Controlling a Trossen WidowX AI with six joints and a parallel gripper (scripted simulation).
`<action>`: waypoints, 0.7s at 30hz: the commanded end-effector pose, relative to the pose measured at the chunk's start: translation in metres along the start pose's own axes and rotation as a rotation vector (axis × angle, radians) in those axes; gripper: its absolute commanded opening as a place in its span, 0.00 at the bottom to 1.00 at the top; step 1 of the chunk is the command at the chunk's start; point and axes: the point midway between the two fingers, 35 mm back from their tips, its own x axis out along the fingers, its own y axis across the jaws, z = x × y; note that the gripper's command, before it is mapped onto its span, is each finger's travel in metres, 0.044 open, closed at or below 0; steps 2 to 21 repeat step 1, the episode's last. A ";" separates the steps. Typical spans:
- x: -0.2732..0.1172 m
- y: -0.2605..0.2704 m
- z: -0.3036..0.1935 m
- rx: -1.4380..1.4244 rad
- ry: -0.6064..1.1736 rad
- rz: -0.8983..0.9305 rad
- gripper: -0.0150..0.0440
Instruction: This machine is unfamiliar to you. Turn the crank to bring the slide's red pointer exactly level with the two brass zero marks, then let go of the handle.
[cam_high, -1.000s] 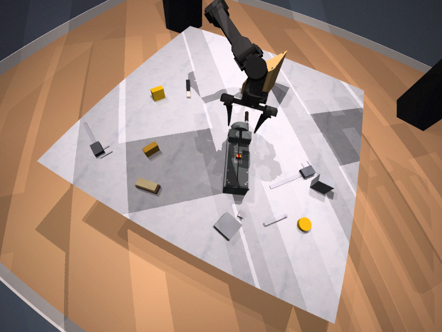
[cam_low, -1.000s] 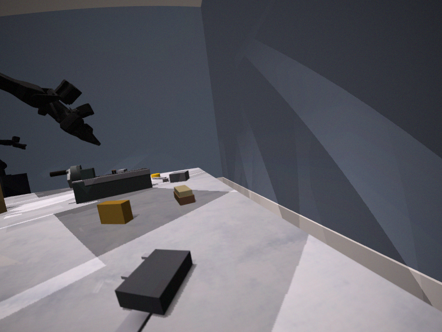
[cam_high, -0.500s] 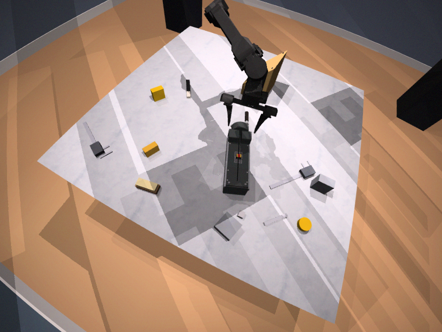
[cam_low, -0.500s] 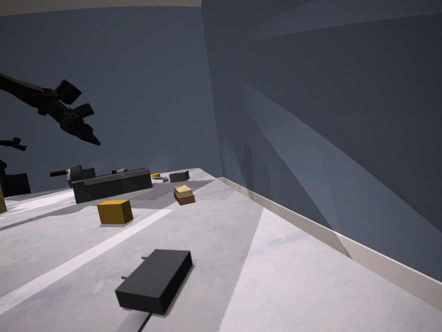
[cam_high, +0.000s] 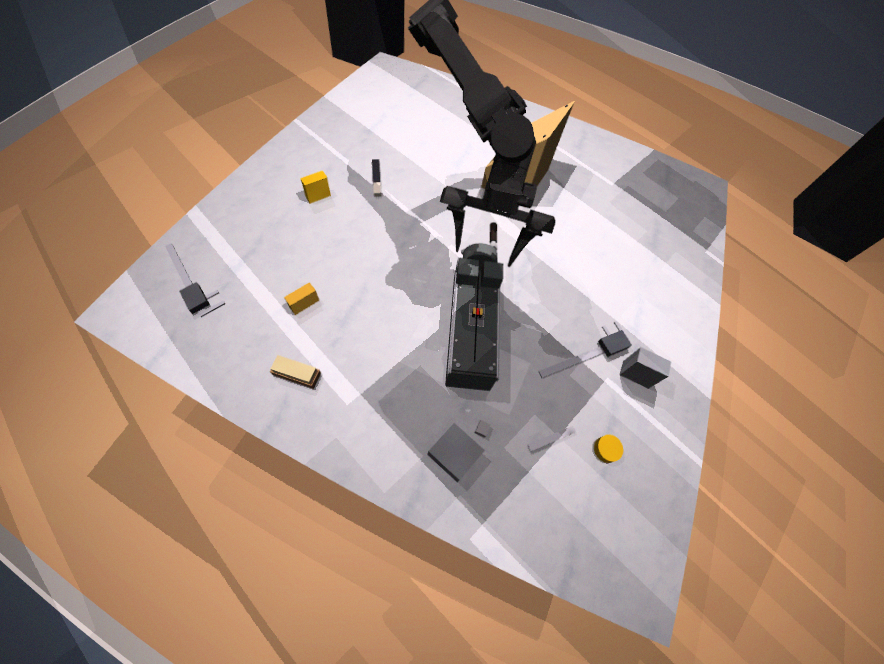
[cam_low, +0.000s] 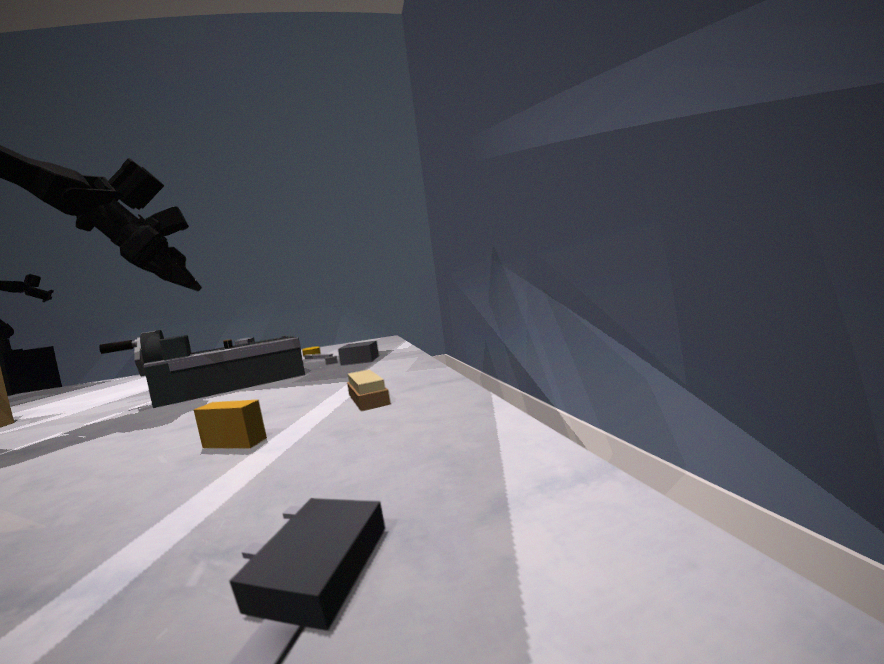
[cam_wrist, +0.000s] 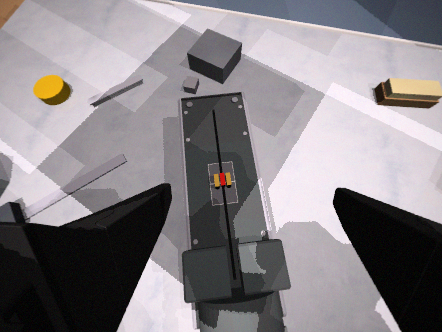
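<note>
The dark machine (cam_high: 471, 353) (cam_low: 228, 375) (cam_wrist: 200, 215) stands mid-table with a long slot in its top. In the wrist view its red pointer (cam_wrist: 222, 179) lies between the two brass marks (cam_wrist: 216, 181) (cam_wrist: 228, 179) and looks level with them; in the top view they are too small to judge. The dark crank handle (cam_high: 493, 233) (cam_low: 115, 348) sticks out at the arm's end of the machine, outside the wrist view. My gripper (cam_high: 483, 258) (cam_low: 199, 288) (cam_wrist: 250, 193) is wide open and empty, above the machine's crank end and not touching it.
A tan wedge (cam_high: 550, 151) stands by the arm. An orange block (cam_high: 302, 298) (cam_low: 228, 426) and a tan-topped block (cam_high: 295, 370) (cam_low: 368, 391) (cam_wrist: 412, 90) lie to one side. A grey slab (cam_high: 455, 450) (cam_wrist: 215, 52), a grey box (cam_high: 644, 368) and a yellow disc (cam_high: 608, 448) (cam_wrist: 50, 88) lie beyond.
</note>
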 end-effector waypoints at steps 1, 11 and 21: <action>-0.001 -0.001 0.002 0.004 -0.003 -0.005 1.00; -0.001 -0.001 0.002 0.004 -0.003 -0.005 1.00; -0.001 -0.001 0.002 0.004 -0.003 -0.005 1.00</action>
